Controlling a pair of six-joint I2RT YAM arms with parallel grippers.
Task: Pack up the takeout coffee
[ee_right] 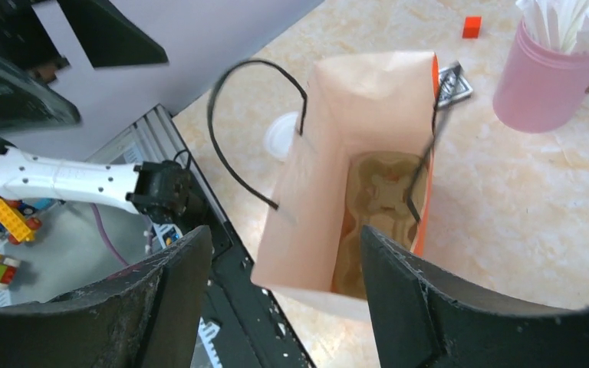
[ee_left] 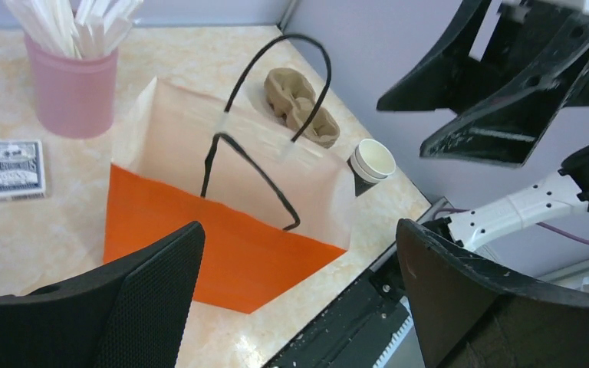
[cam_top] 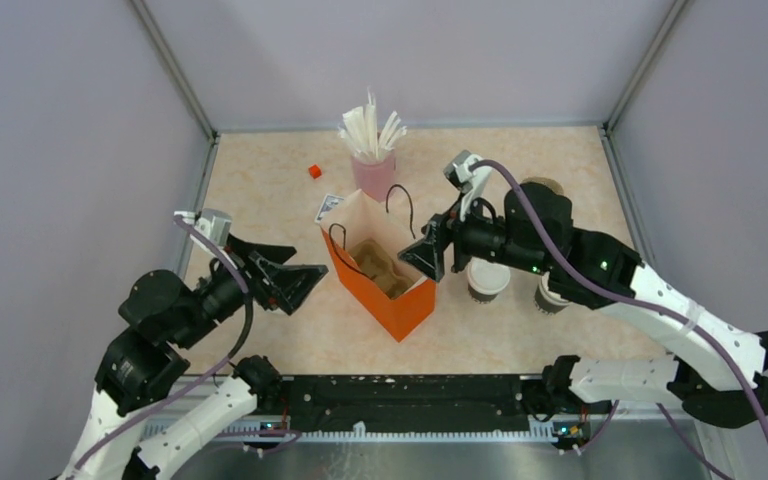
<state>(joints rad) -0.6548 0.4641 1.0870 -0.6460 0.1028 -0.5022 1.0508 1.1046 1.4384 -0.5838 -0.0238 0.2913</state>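
The takeout coffee (cam_top: 487,280), a small dark cup with a white lid, stands just right of the orange bag (cam_top: 385,295); it also shows in the left wrist view (ee_left: 372,161). The bag (ee_left: 222,253) stands open, with a brown cardboard carrier (ee_right: 380,199) inside. My right gripper (cam_top: 438,245) is open and empty, at the bag's right rim, above and left of the coffee. In the right wrist view it (ee_right: 285,245) looks down into the bag (ee_right: 353,138). My left gripper (cam_top: 305,268) is open and empty, left of the bag; the left wrist view (ee_left: 299,253) faces the bag's orange side.
A pink cup (cam_top: 373,175) of white sticks stands behind the bag. A card box (cam_top: 328,205) and a small red block (cam_top: 314,171) lie nearby. A second cup (cam_top: 550,297) sits under my right arm, and another cardboard carrier (cam_top: 543,186) lies farther back. A flat white lid (ee_right: 280,134) lies left of the bag.
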